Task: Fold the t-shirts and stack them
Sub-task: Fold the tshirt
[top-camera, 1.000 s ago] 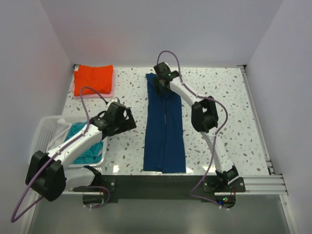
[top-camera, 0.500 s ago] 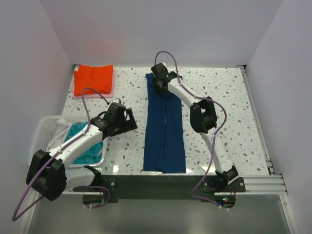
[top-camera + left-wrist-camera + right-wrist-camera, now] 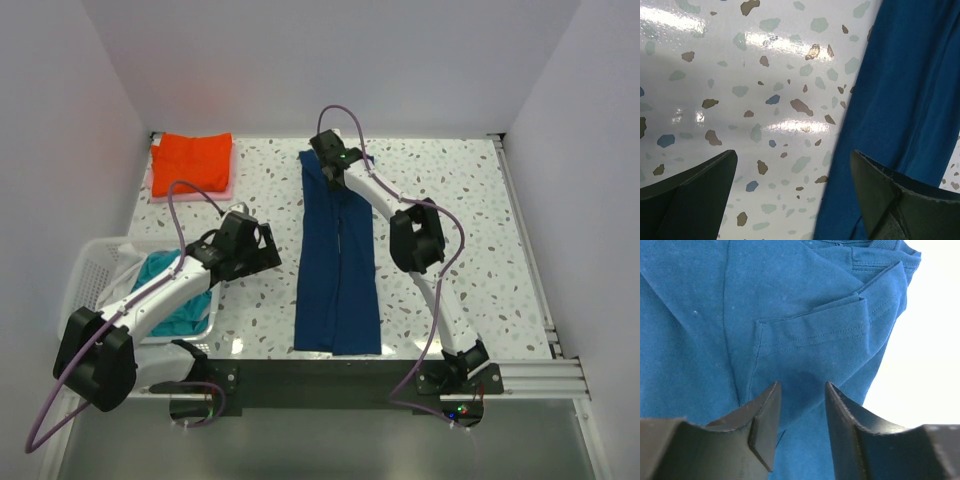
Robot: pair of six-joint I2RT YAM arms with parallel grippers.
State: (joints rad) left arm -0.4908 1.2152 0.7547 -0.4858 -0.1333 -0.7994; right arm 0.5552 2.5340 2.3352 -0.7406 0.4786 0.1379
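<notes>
A navy t-shirt [image 3: 338, 260] lies folded into a long narrow strip down the middle of the table. My right gripper [image 3: 328, 170] is down on the strip's far end. In the right wrist view its fingertips [image 3: 802, 410] press on the blue cloth [image 3: 715, 315] just below a folded sleeve hem [image 3: 815, 330], narrowed but with a gap between them. My left gripper [image 3: 268, 248] hovers wide open beside the strip's left edge. Both of its fingers [image 3: 900, 200] are over bare table.
A folded orange-red t-shirt [image 3: 192, 157] rests on a pink one [image 3: 226, 190] at the far left corner. A white slatted basket [image 3: 90, 270] at the near left holds a teal t-shirt [image 3: 175, 290]. The speckled tabletop [image 3: 450, 220] extends to the right of the strip.
The right gripper's jaws have narrowed from wide open onto the shirt's far end and the arm has hardly moved. The left arm has hardly moved.
</notes>
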